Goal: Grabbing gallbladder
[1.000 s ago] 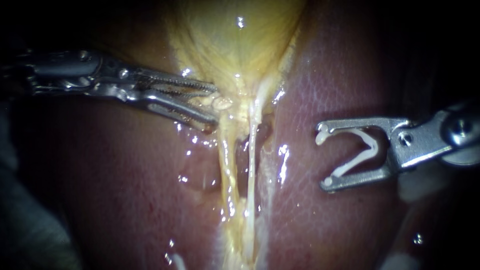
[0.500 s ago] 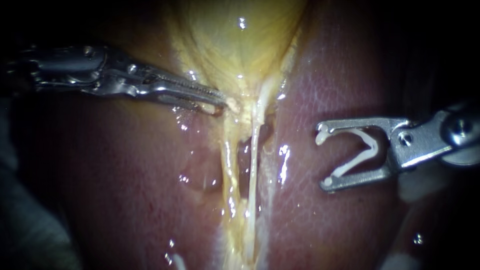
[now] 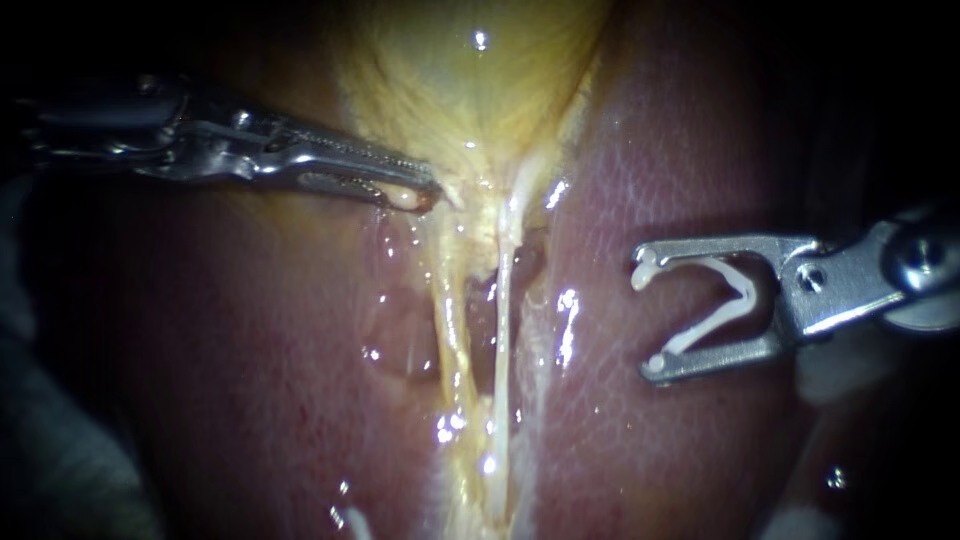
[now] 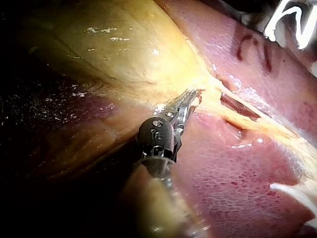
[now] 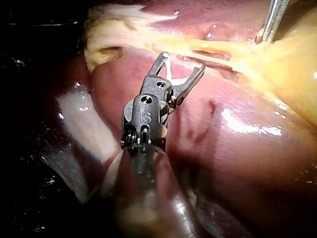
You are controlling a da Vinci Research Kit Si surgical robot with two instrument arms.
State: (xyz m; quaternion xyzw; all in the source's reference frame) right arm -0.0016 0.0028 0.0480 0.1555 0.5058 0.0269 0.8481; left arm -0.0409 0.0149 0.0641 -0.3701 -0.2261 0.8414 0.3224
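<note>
While the jaws of my left instrument are clenched on the gallbladder where it narrows above the tubes, I'd best pull gently — no tearing — my right instrument hovering apart, jaws grasping a spread clip.

Left tool: jaws agape a second ago, now tight on gallbladder neck, slightly higher.

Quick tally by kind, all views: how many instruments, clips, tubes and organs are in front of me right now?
Instruments: 2, left instrument and right instrument
Clips: 1, white clip in the right instrument's jaws
Tubes: 2, yellowish tube and whitish tube
Organs: 2, gallbladder and liver
Total: 7
</note>
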